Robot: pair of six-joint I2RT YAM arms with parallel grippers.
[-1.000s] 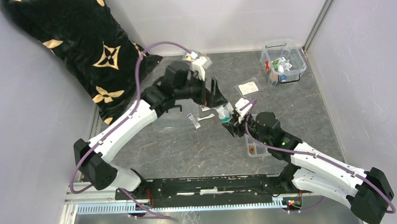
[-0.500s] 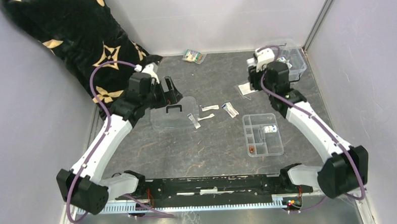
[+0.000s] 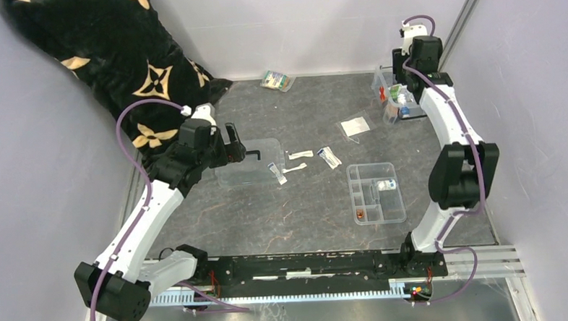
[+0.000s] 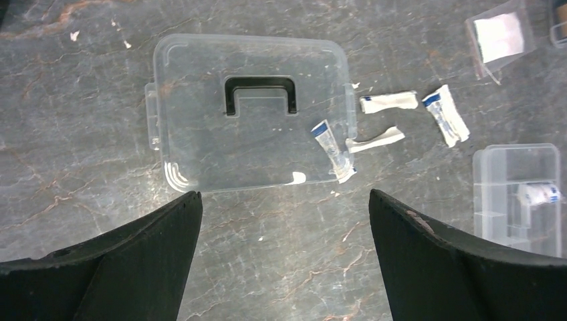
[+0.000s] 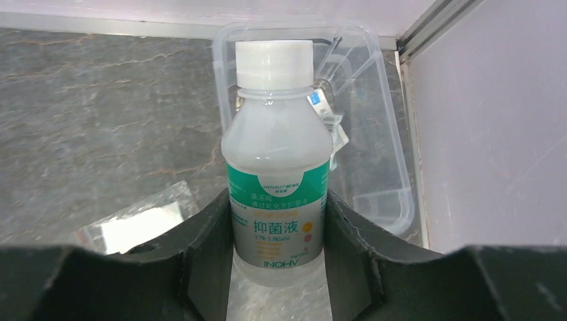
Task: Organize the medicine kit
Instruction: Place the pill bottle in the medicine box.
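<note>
The medicine kit's clear box (image 3: 430, 89) stands at the back right corner and holds several items. My right gripper (image 3: 401, 61) hangs above it, shut on a white-capped bottle (image 5: 277, 147) with a green label. In the right wrist view the box (image 5: 374, 154) lies just behind the upright bottle, with my right gripper (image 5: 277, 200) closed round the bottle's lower half. The flat clear lid (image 3: 263, 168) with a black handle (image 4: 259, 93) lies left of centre. My left gripper (image 3: 238, 144) is open and empty at the lid's left edge. In the left wrist view the left gripper (image 4: 284, 197) sits near the lid (image 4: 200, 134).
A shallow divided tray (image 3: 375, 193) sits right of centre. Small sachets (image 3: 329, 156) lie between it and the lid, one sachet (image 4: 331, 144) resting on the lid's corner. A flat clear packet (image 3: 355, 125), a blister pack (image 3: 276, 80) and a black patterned cloth (image 3: 103, 60) lie further back.
Both arms have left the table's middle. The right arm swung to the back right corner with the bottle. The left arm drew back toward the lid's left side.
</note>
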